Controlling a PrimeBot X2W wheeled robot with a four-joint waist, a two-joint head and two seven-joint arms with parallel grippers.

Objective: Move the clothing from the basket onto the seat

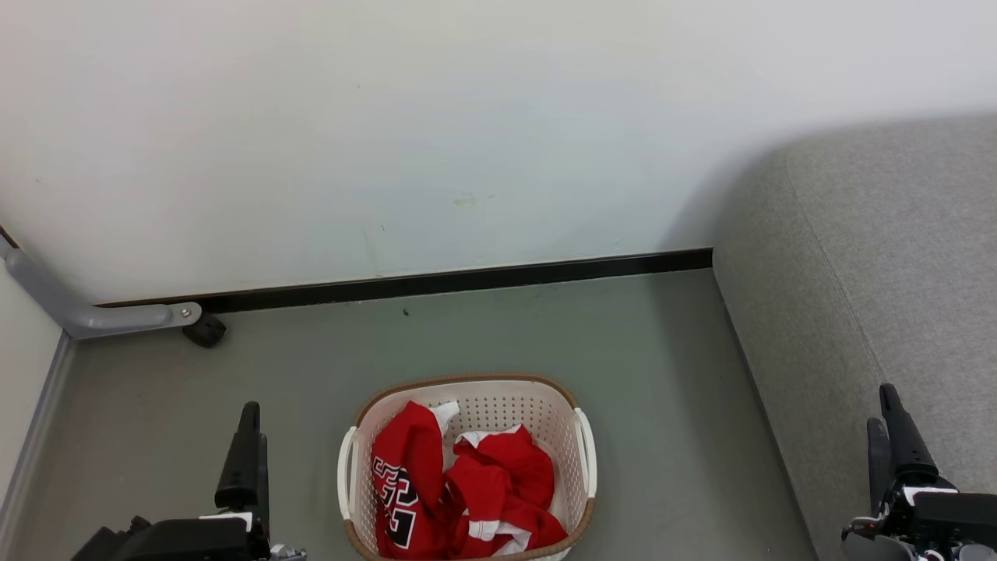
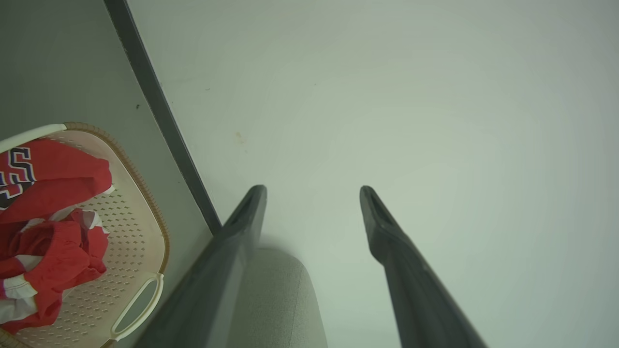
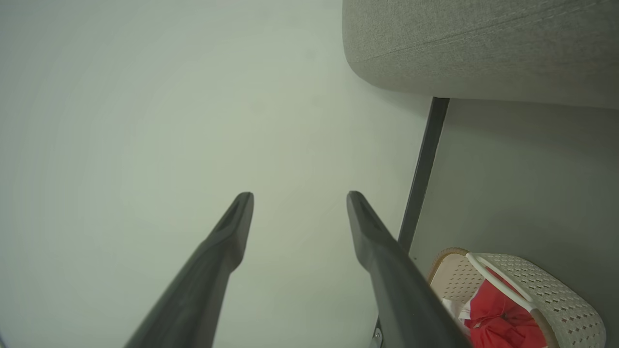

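The near rim of the basket [image 1: 467, 383] is cut off by the lower edge of the head view, and the clothing [image 1: 498, 475] hides its bottom. The black, white-outlined lettering is creased into a fold, so no whole word can be read, and how many garments make up the heap is hard to tell. In the head view the left gripper [image 2: 313, 189] shows as one dark finger; its wrist view shows both fingers spread well apart with nothing between them. The right gripper [image 3: 300, 195] likewise has its fingers apart and holds nothing

The clothing is bright red with white trim, crumpled loosely inside the basket, which sits on the floor [image 1: 662, 351] between the two grippers, nearer the left one. The basket is cream-white, perforated and brown-rimmed, with a handle on each side

The seat [image 1: 896, 257], grey fabric with a stitched seam, lies behind the right gripper in the head view and runs off the picture's edge. Ahead of both grippers stand a pale wall [image 1: 389, 117] and a black skirting [image 1: 467, 279]. Ahead of the left gripper, to its left, a grey bracket [image 1: 86, 315] ends beside a black wheel [image 1: 206, 330]
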